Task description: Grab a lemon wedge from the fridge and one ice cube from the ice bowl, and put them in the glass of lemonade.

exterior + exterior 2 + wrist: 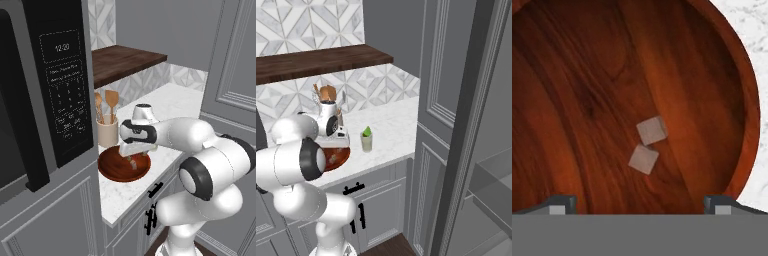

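Item one: my gripper (133,161), jaws spread wide and holding nothing, hangs over the ice bowl (111,172). In the hand view its two dark fingertips (562,204) stand far apart at either side, above the bowl's floor.

Item two: the ice bowl, wide, shallow, reddish-brown wood, sits on the white marble tabletop (175,102) near its front edge. Two ice cubes lie on the bowl's floor, corner to corner: one ice cube (644,159) nearer my fingertips, a second cube (652,130) just beyond it, the pair touching or nearly so.

Item three: the glass of lemonade (366,142) stands upright on the tabletop near the front edge, just beside the bowl on the side toward the tall grey panel. The lemon wedge (367,132), small and green, sits at the mouth of the glass.

Item four: a beige utensil crock (107,132) with wooden spatulas stands behind the bowl, toward the back of the tabletop.

Item five: a dark wooden shelf (122,60) runs above the patterned tile wall.
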